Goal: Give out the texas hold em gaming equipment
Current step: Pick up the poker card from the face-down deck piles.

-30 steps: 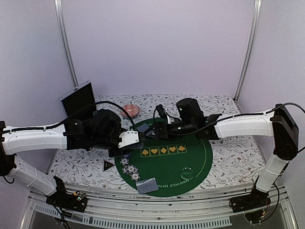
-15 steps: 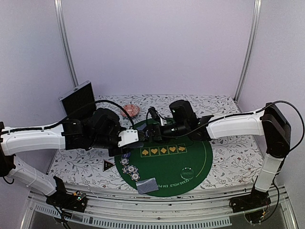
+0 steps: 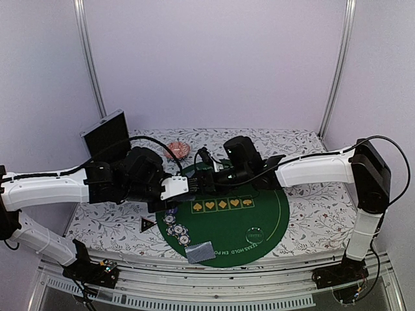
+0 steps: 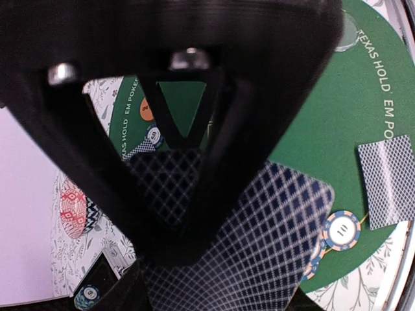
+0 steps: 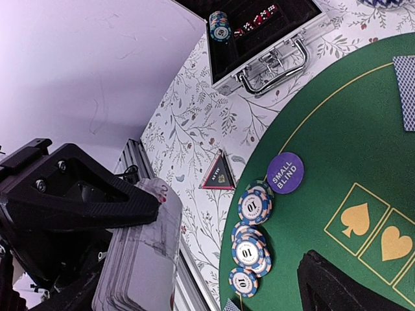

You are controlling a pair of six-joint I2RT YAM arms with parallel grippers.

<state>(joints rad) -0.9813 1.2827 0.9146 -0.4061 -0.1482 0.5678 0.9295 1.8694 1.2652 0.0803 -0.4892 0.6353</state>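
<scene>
Left claw (image 3: 172, 190) is over the left part of the green poker mat (image 3: 266, 217), clamped on a deck of cards (image 5: 139, 259). The deck sits flat between its black fingers (image 5: 84, 197), and the blue diamond card backs fill the left wrist view. Right claw (image 3: 203, 180) reaches across from the right, at the deck's free end. Its jaws are wide apart with that end between them; contact with the deck can't be told.

On the mat:
- A cluster of blue and white "10" chips (image 5: 249, 249) near the left rim, overlapping each other.
- A purple "SMALL BLIND" disc (image 5: 285, 172) just beside the top chip (image 5: 254, 206).
- One face-down card (image 3: 200, 251) at the near edge, close to the chips.
- An orange disc (image 4: 148, 111) and one more chip (image 4: 154, 135) on the far part.

Off the mat on the floral table (image 3: 311, 207):
- A small dark triangular marker (image 5: 218, 173), left of the chips.
- An open metal case (image 5: 259, 39) at the far left, with a chip (image 5: 220, 27) and red dice inside.
- A pink patterned dish (image 3: 176, 150) at the back.
</scene>
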